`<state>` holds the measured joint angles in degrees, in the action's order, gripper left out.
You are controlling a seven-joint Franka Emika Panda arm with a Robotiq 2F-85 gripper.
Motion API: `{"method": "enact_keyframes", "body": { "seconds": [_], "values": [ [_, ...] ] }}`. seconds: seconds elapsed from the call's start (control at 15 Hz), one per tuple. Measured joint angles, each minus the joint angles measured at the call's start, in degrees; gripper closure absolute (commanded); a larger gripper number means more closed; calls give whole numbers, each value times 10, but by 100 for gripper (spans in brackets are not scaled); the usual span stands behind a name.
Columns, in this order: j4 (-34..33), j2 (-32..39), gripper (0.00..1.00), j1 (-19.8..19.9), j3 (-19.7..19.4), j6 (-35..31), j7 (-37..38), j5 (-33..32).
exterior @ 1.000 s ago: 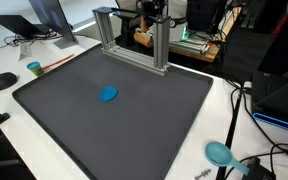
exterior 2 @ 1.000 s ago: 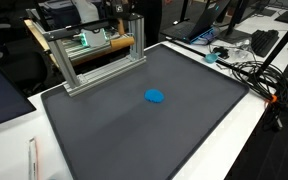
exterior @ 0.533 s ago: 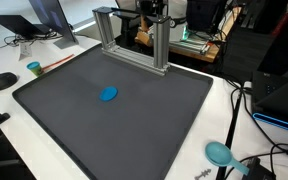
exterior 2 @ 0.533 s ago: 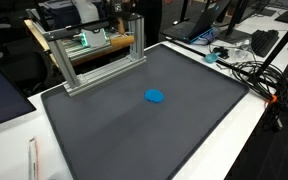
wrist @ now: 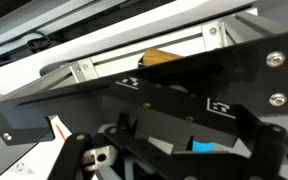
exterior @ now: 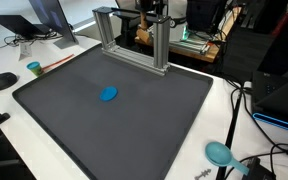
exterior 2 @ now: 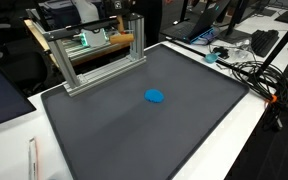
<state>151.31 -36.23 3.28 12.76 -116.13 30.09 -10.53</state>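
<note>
Hovering by the Frame, Nothing in the Grip

At the far edge, the robot's black fingers (wrist: 254,150) hang close by the silver aluminium frame (exterior: 160,45), spread wide and holding nothing. The small round blue disc (exterior: 108,94) lies flat near the middle of the dark grey mat (exterior: 144,125), well apart from them. Out there, away from the frame's posts, it looks easy to reach from above. The mat covers most of the white tabletop (exterior: 222,115).

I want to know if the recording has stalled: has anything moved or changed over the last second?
The robot's fingers rose slightly. The blue disc lies in the same spot on the dark mat, and the metal frame stands where it was.
</note>
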Motion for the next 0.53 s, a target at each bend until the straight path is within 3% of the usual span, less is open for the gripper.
{"method": "enact_keyframes", "body": {
  "seconds": [0.53],
  "values": [
    [-2, 0, 0, -16, -45, -10, -185, -3]
  ]
}}
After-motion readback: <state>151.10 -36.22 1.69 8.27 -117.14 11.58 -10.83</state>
